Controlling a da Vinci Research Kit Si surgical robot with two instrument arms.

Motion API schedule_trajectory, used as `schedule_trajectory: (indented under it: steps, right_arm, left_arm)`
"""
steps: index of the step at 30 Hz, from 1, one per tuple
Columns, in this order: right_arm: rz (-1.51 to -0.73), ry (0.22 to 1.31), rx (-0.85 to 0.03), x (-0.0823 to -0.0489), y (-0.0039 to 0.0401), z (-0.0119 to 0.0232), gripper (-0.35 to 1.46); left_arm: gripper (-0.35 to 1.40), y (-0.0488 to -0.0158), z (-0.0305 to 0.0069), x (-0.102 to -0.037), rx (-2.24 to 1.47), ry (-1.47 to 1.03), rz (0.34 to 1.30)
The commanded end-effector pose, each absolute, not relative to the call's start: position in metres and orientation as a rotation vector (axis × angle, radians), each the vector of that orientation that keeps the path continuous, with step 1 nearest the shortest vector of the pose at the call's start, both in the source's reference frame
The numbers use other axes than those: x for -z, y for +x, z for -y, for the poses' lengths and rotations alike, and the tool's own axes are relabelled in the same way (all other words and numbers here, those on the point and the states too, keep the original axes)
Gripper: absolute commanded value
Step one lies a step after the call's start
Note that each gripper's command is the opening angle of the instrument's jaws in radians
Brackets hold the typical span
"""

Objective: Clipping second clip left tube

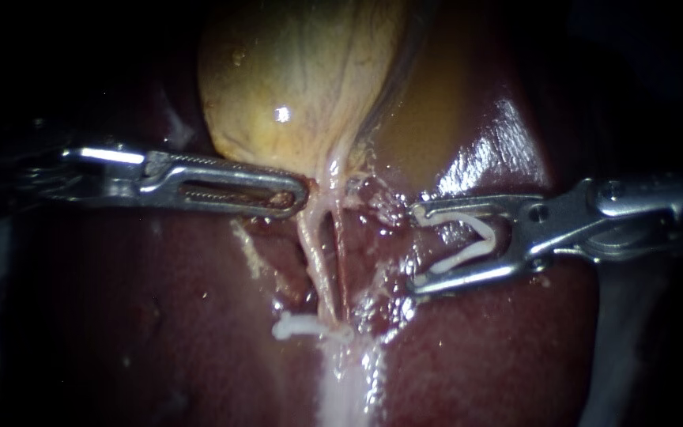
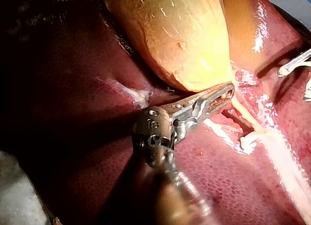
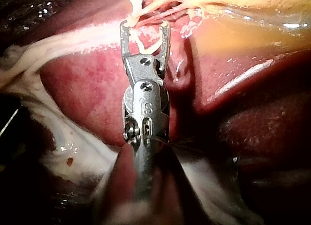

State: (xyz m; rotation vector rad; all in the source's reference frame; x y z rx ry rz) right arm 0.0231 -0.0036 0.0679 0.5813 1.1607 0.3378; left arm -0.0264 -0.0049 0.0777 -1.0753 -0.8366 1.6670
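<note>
Your left instrument [image 1: 298, 194] is clenching the gallbladder [image 1: 294, 79] neck. Your right instrument [image 1: 416, 249] is gripping an open clip [image 1: 468, 237] in spread jaws, hovering at 3 o'clock of the left tube [image 1: 314, 257], apart.

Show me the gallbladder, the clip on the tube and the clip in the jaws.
gallbladder [image 1: 294, 87]: endoscope view, middle of its wall.
clip on the tube [image 1: 284, 326]: endoscope view, its free end.
held clip [image 1: 485, 229]: endoscope view, its bend.

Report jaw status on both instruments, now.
Left instrument: jaws shut on the gallbladder at its neck.
Right instrument: jaws spread wide, holding a white clip seated between them.
</note>
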Motion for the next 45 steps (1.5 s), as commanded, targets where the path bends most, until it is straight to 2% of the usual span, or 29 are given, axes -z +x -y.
schedule_trajectory:
  steps: [1,16,22,33,45]
  right_arm:
    - [-1.16,0.582,-0.338,-0.0679,0.0231,0.0036,0.49]
    - [-1.165,0.579,-0.342,-0.0679,0.0235,0.0037,0.49]
    - [-1.164,0.567,-0.344,-0.0682,0.0255,0.0049,0.49]
    - [-1.164,0.585,-0.337,-0.0716,0.0306,0.0086,0.49]
    - [-1.144,0.637,-0.344,-0.0756,0.0341,0.0118,0.49]
  left_arm:
    - [-0.35,-0.0264,0.005,-0.0776,-1.667,-1.075,0.837]
    - [-0.35,-0.025,0.0056,-0.0712,-1.65,-1.078,0.866]
    - [-0.35,-0.0252,0.0057,-0.071,-1.648,-1.081,0.866]
    - [-0.35,-0.0254,0.0057,-0.071,-1.648,-1.081,0.865]
    - [-0.35,-0.0256,0.0058,-0.0711,-1.648,-1.081,0.863]
